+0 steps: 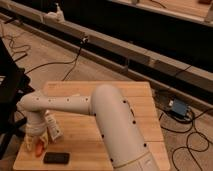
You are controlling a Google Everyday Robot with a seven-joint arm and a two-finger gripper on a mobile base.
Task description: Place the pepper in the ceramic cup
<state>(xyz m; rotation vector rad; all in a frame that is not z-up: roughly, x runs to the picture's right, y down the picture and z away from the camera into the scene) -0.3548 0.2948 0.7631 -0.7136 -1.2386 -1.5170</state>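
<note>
The pepper [39,148] is a small orange-red tapered thing lying on the wooden table [90,135] near its front left corner. My gripper [35,136] hangs from the white arm [105,115] at a slant over the pepper, its tip at or just above it. Most of the pepper shows between the gripper's fingers. A white tube with a label [52,127] lies just right of the gripper. The ceramic cup is out of view.
A flat black object [56,158] lies on the table in front of the pepper. The arm's thick link covers the table's middle. A dark chair or stand [9,85] stands left of the table. Cables and a blue box [177,107] lie on the floor.
</note>
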